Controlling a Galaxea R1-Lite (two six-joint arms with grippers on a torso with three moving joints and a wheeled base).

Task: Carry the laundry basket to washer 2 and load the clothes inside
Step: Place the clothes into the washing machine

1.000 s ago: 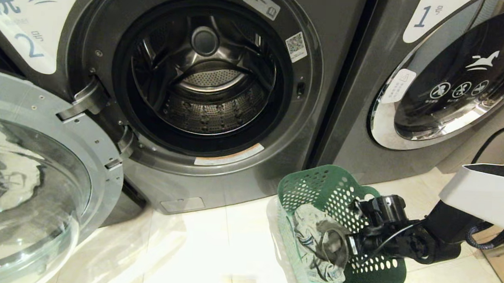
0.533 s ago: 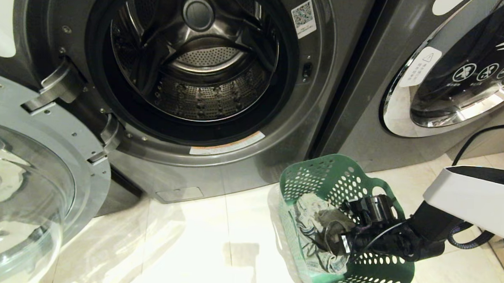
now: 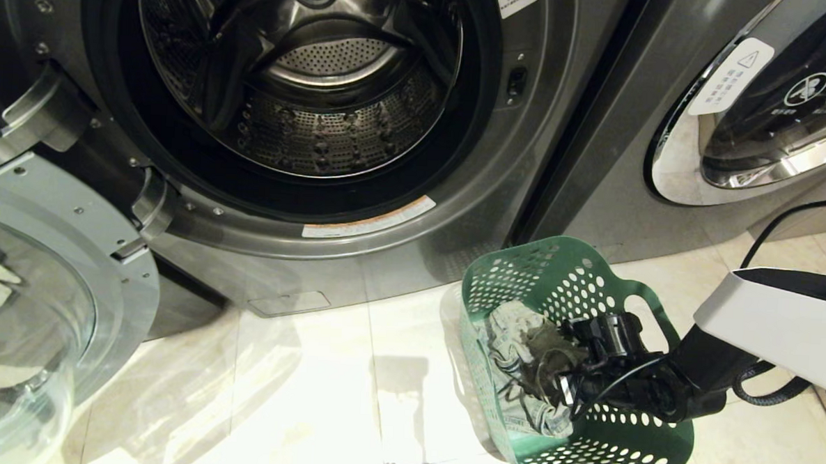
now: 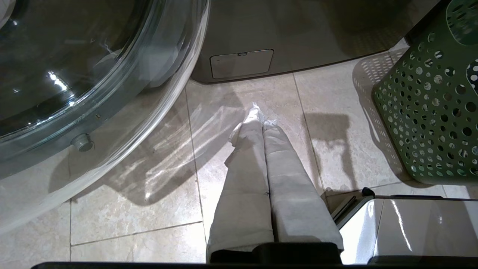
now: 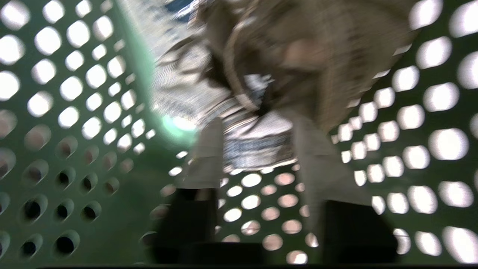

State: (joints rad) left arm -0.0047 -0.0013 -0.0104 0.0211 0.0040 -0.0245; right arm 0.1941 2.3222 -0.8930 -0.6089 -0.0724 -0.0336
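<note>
With the right gripper inside the basket by the washer, fingers parted around the clothes, a shallow pinch could slip off.

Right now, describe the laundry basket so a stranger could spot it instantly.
Find the dark grey washer with its round door swung open. On the pale floor tiles by its lower right corner stands the green plastic basket. Round holes pierce its sides, and crumpled grey-green patterned clothes lie inside.

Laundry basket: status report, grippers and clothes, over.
Right gripper open inside the laundry basket, fingers either side of the clothes. Left gripper shut, idle over the floor. Washer 2 door open, drum empty, nothing in the way.
</note>
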